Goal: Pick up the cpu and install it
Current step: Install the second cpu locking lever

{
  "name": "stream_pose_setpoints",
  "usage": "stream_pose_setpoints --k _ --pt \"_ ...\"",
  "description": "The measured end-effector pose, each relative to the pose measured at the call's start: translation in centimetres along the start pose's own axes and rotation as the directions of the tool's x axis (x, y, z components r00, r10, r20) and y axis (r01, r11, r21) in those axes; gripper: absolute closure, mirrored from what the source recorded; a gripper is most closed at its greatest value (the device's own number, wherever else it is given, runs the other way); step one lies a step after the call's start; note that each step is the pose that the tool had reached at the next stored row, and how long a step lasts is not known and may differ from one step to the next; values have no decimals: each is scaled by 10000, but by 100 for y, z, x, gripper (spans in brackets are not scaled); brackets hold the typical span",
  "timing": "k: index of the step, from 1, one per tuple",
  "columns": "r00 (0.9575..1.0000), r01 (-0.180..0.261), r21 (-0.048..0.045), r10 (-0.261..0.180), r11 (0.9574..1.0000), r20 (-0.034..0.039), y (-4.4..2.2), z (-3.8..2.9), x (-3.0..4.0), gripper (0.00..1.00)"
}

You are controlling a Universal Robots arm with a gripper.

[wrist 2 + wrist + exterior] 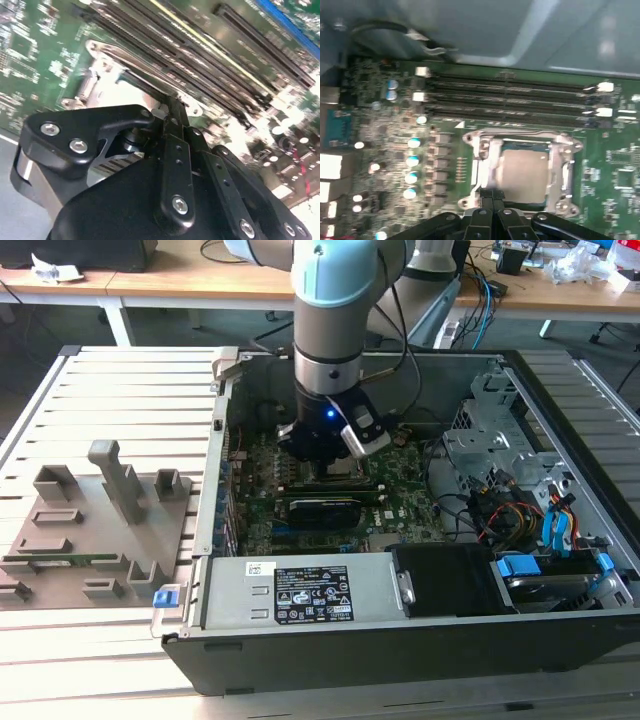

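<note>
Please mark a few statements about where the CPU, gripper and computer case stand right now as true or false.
1. The cpu lies in the socket frame on the motherboard. True.
2. The gripper hangs over the grey fixture tray. False: it is inside the computer case, at the socket's edge.
3. The memory slots run beside the socket. True.
4. The case's side panel is closed. False: the case is open, the motherboard exposed.
</note>
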State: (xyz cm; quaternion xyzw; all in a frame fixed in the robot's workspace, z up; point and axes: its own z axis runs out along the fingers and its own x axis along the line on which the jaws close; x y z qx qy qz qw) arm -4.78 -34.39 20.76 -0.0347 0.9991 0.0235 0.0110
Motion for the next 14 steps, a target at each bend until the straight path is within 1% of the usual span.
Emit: stream_pose_setpoints --k 1,2,3,4,5,6,7,8,9,14 --pt "10000 1 -2 -1 10000 -27 10 3 -82 89" --pt "10000 -1 -2 1 10000 -45 22 4 -148 89" --pt "10000 1 1 -1 10000 -48 47 6 -191 89" --pt "10000 -2 5 2 10000 -47 86 -12 -212 89" --pt "10000 0 10 0 10000 -48 112 -81 -217 89" --pt "10000 0 17 0 10000 -48 146 -187 -221 89" --pt "10000 0 15 1 10000 -46 163 -239 -223 89" --pt "10000 0 16 0 10000 -46 172 -274 -225 89" --pt "10000 2 15 -2 10000 -45 174 -283 -226 89" --pt "10000 0 33 0 10000 -47 174 -285 -225 89"
